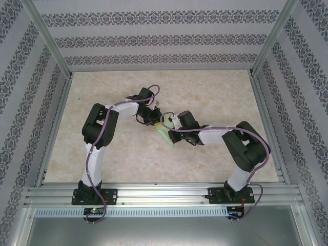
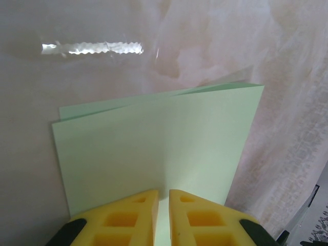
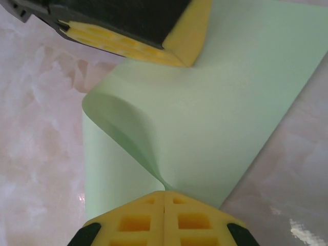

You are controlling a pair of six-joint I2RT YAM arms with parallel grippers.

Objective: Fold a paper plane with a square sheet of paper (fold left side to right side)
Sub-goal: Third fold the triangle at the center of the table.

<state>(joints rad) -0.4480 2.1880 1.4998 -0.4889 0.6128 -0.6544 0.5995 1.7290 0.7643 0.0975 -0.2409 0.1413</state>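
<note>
At the middle of the table (image 1: 220, 92), pale green sheet of paper (image 2: 154, 138) folded double, left hand (image 2: 163, 195) clamped on one edge, right hand (image 3: 164, 195) pinched shut on a curled edge.

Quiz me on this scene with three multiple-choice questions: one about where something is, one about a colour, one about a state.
1. Where is the sheet of paper?
A) mid-table, between both grippers
B) in the far left corner
C) on the near metal rail

2. What colour are the fingers?
A) red
B) blue
C) yellow

3. How is the paper lying?
A) as one flat layer
B) bent over into two layers
C) crumpled into a ball

Answers:
1 A: the top view shows it on the table, where the left gripper and right gripper meet.
2 C: both wrist views show them yellow.
3 B: the left wrist view shows two edges, one over the other.
</note>
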